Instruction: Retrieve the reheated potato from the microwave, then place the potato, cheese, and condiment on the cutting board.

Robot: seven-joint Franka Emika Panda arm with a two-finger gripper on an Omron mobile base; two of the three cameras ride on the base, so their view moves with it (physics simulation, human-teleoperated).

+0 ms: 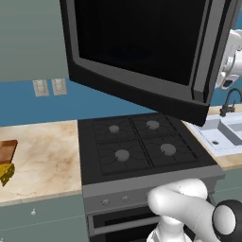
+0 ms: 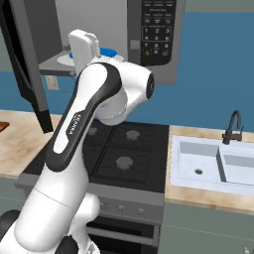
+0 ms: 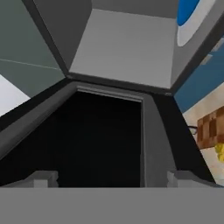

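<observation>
Microwave (image 2: 149, 34): large black-and-grey unit mounted above the stove, button panel on its right side. Door (image 1: 142, 52) with dark glass swung wide open, filling the upper part of the left base view; in the hand view the same door (image 3: 100, 140) spans the centre, the grey cavity beyond it at 12 o'clock.

Stove (image 1: 137, 146): black four-burner cooktop directly below the microwave, between two marble counter runs.

Sink (image 2: 218, 166): white double basin at 3 o'clock of the stove, dark faucet behind it.

Arm: white, rising in the right base view to the cavity mouth. Gripper (image 3: 113, 178) points at the open door; fingers (image 3: 41, 178) stand spread wide with nothing between them.

Cutting board (image 1: 6, 151): checkered wood, on the counter at 9 o'clock of the stove; also seen at 3 o'clock in the hand view.

Blue plate (image 2: 106, 52): on the cavity floor, partly behind the hand. The potato itself cannot be made out.

Cheese (image 1: 5, 173): yellow wedge, touching the board's near edge.
</observation>
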